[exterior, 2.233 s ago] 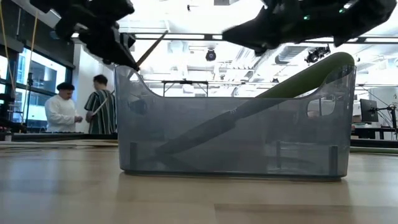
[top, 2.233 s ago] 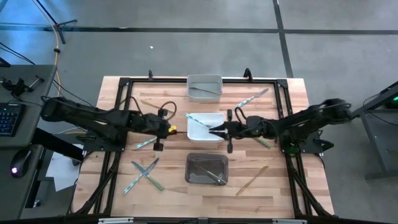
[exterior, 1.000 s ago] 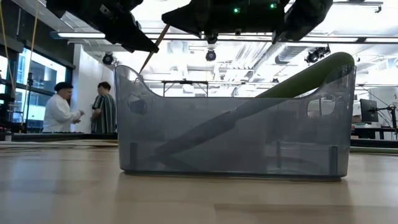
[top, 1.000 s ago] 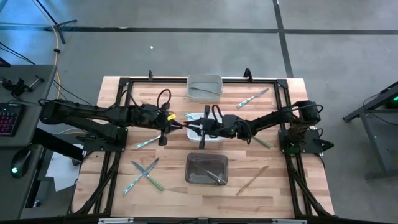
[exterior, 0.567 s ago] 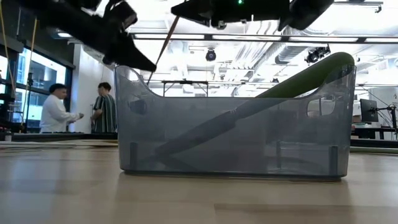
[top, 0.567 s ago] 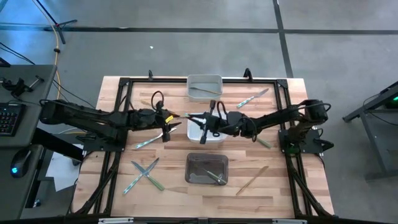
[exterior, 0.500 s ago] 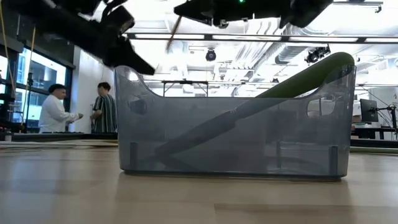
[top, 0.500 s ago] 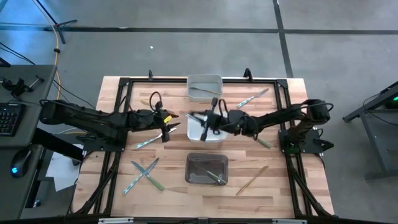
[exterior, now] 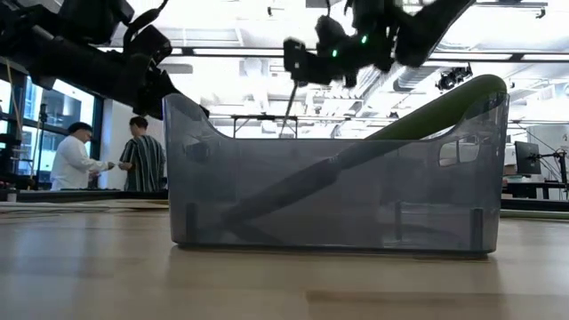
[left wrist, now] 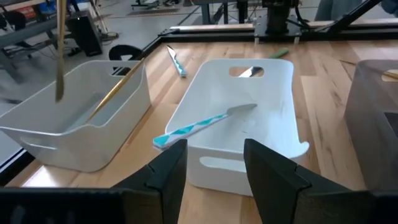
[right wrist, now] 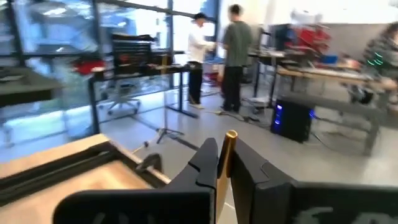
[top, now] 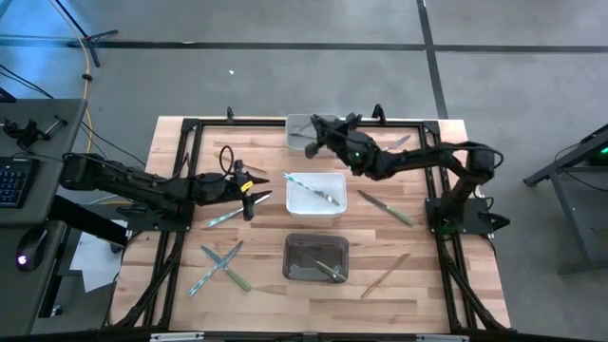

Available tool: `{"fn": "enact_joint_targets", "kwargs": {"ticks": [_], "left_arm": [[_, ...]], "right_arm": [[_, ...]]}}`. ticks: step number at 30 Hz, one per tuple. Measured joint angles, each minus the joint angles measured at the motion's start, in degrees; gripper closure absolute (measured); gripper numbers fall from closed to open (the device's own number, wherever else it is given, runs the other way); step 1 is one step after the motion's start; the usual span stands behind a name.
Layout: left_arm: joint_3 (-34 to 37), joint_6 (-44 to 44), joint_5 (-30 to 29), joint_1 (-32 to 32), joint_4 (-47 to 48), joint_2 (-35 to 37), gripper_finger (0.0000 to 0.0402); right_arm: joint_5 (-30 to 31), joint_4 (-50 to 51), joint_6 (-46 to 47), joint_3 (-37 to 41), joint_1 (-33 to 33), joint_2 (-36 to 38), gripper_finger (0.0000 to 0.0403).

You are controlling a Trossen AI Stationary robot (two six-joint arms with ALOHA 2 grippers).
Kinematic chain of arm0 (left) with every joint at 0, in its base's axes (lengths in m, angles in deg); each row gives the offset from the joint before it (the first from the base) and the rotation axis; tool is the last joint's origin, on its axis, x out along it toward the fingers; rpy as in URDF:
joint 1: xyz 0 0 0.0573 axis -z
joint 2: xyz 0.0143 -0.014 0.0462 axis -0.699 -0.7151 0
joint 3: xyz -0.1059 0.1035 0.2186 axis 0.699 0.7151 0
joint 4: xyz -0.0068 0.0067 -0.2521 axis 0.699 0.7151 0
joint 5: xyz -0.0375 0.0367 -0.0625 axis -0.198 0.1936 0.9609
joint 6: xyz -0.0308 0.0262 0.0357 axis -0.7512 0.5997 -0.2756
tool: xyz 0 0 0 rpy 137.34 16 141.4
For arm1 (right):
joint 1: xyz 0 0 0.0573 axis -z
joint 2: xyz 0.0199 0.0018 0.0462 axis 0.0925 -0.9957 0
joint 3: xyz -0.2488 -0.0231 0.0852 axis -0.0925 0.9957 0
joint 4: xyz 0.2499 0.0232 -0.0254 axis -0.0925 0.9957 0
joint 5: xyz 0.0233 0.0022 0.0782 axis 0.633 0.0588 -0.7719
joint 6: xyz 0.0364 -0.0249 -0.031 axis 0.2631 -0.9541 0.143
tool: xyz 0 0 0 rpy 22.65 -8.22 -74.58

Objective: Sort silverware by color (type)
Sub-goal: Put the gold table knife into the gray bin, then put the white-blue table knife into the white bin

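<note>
Right pincer [top: 318, 126]: up over the grey far bin [top: 296, 125], fingers pressed together on a tan-handled piece [right wrist: 229, 144] that hangs down between them, as the right wrist and low views show.
Left pincer [top: 249, 197]: low over the bench [top: 418, 285], just left of the white middle bin [top: 334, 205], fingers spread and holding nothing; the left wrist view looks straight between them into that bin.
White bin contents: one blue-handled knife [top: 313, 187] lying slantwise with its handle up on the left rim.
Dark near bin [top: 340, 272]: a green-handled piece [top: 326, 270] leaning inside, handle up on the rim in the low view.
Loose silverware: a crossed blue and green pair [top: 220, 264] at front left, a blue piece [top: 222, 218] by the left pincer, a green one [top: 386, 209] right of the white bin, a tan one [top: 385, 274] at front right, a blue one [top: 385, 149] at back right.
Handling: thin, light and stiff, I'd judge, with smooth metal ends likely to slip.
Where to grip: across the handle near its middle; lying flat on the wood, each piece offers little to get the fingers under.
Risk: a pinch at the very end, as on the tan piece, lets it swing.
</note>
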Motion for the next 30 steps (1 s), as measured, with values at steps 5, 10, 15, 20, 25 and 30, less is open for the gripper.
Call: {"fn": "enact_joint_targets", "kwargs": {"ticks": [5, 10, 15, 20, 25, 30], "left_arm": [[0.0, 0.0, 0.0, 0.0, -0.2, 0.0, 0.0250], [0.0, 0.0, 0.0, 0.0, -0.1, 0.0, 0.0250], [0.0, 0.0, 0.0, 0.0, -0.1, 0.0, 0.0250], [0.0, 0.0, 0.0, 0.0, -0.1, 0.0, 0.0250], [0.0, 0.0, 0.0, 0.0, -0.1, 0.0, 0.0250], [0.0, 0.0, 0.0, 0.0, -0.1, 0.0, 0.0250]], "right_arm": [[-3.1, -4.3, 4.7, 0.0, 4.4, -5.5, 0.0402], [-4.5, -7.7, 6.9, 0.0, 6.5, -9.2, 0.0403], [-6.1, -7.9, 9.7, 0.0, 7.2, -11.5, 0.0403], [-6.1, -6.3, 11.4, 0.0, 7.4, -12.1, 0.0401], [-1.9, -3.1, 12.3, 0.0, 7.1, -12.1, 0.0372], [0.4, -0.5, 12.2, 0.0, 6.2, -12.1, 0.0326]]}}
